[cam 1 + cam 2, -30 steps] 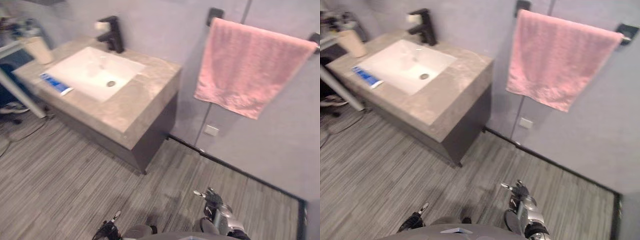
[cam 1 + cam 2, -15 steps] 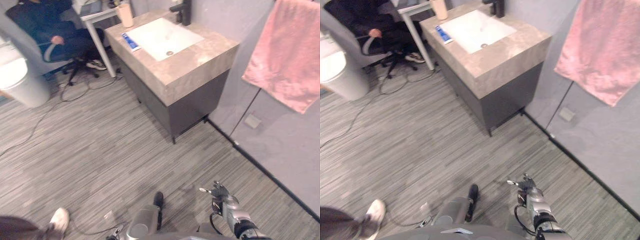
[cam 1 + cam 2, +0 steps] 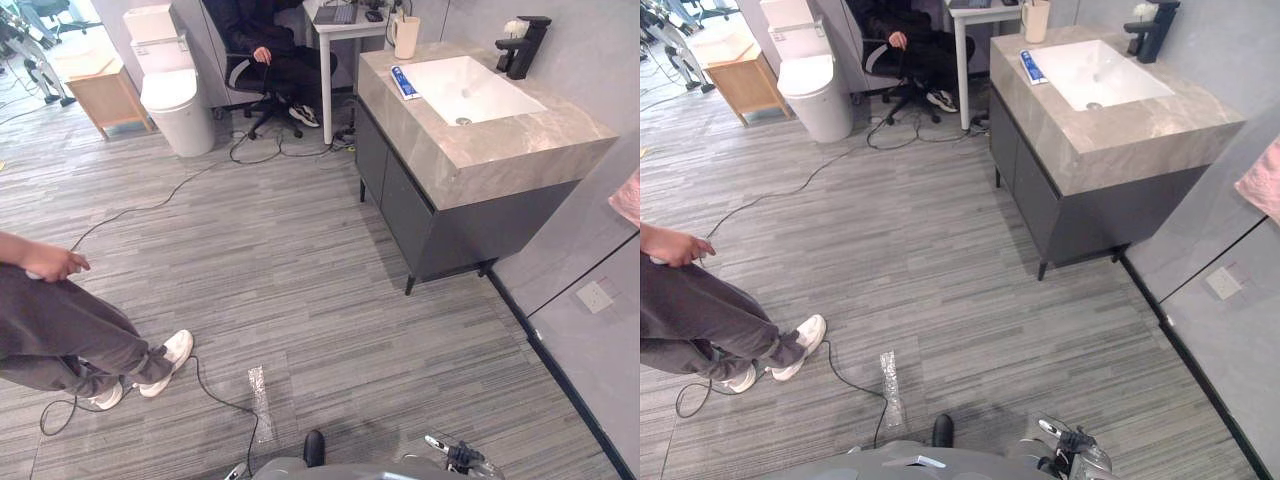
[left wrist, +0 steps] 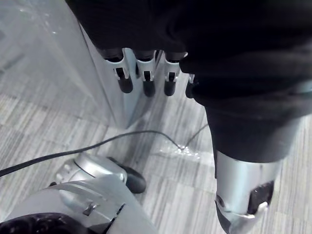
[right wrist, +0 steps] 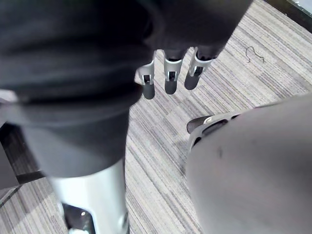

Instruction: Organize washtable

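With my left hand (image 4: 144, 78) and right hand (image 5: 170, 80) both hanging loose and empty, and the washstand (image 3: 480, 135) with its tube (image 3: 404, 82) and cup (image 3: 406, 36) well away across the floor, I risk tripping on the cord (image 3: 150, 206) or skidding on the plastic wrapper (image 3: 258, 392) while walking over.

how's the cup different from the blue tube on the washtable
The cup stands upright; the blue tube lies flat. The cup is pale cream and rounded, the blue tube long and thin. The cup sits at the counter's far corner, the blue tube nearer, along the sink edge. Both rest on the washtable on the same side of the sink, apart from each other.
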